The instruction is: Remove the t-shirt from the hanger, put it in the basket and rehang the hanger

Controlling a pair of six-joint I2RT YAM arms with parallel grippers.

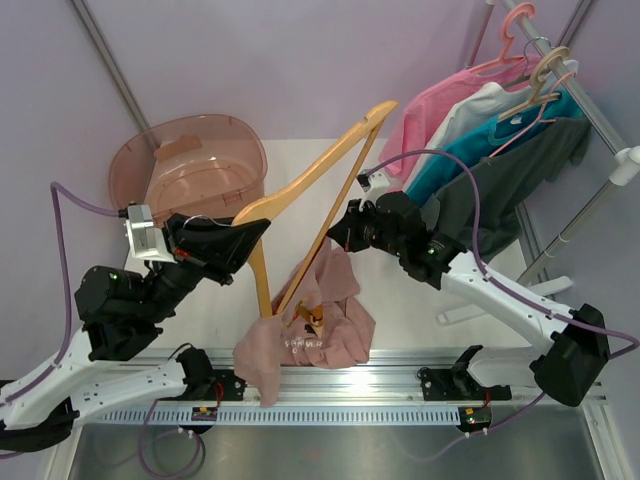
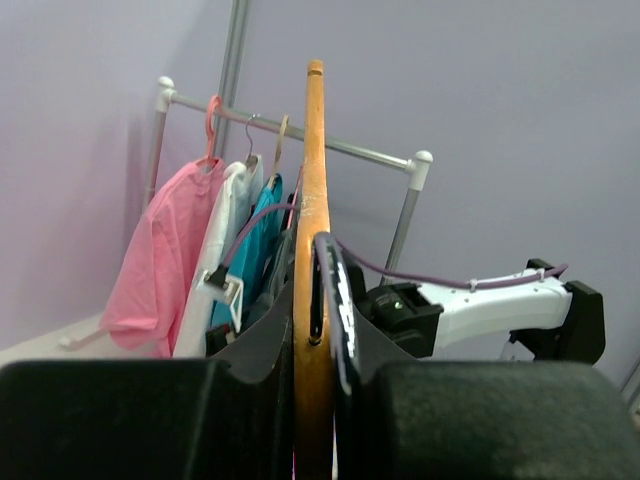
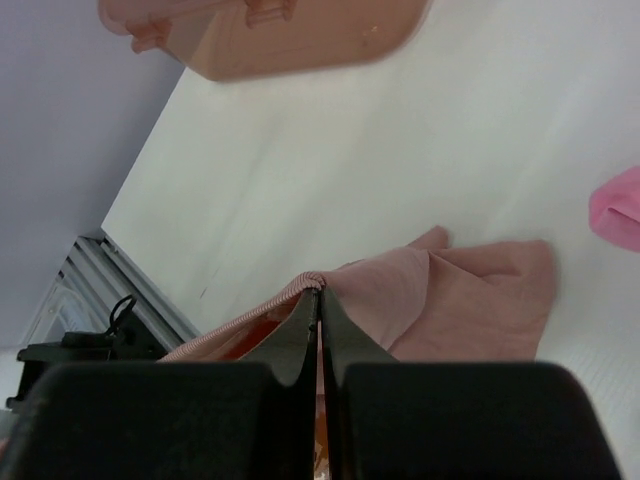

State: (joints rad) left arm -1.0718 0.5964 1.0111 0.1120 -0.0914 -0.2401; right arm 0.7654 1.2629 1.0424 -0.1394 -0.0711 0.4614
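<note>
Right wrist view: the right gripper (image 3: 320, 300) is closed tight, its jaws pinching the ribbed edge of the t-shirt (image 3: 470, 290). The rest of the cloth spills away beyond the tips onto the white table (image 3: 330, 150). In the left wrist view the left gripper (image 2: 313, 320) is clamped on the wooden hanger (image 2: 315, 170), whose bar rises straight up out of the jaws. From above, the left jaws hold the hanger at its peak. One arm runs up and away from them towards the clothes rack (image 1: 600, 120). The other drops below them into the bunched t-shirt, which wraps that lower end and slumps on the table. The right jaws sit just across the hanger from the left, above the heap. The t-shirt looks nearly free. The right arm, already holding cloth, would likely need to draw it down along that lower arm, away from the left jaws, with the left gripper steadying the hanger. A pink tub (image 1: 195, 165) sits behind the left gripper.
</note>
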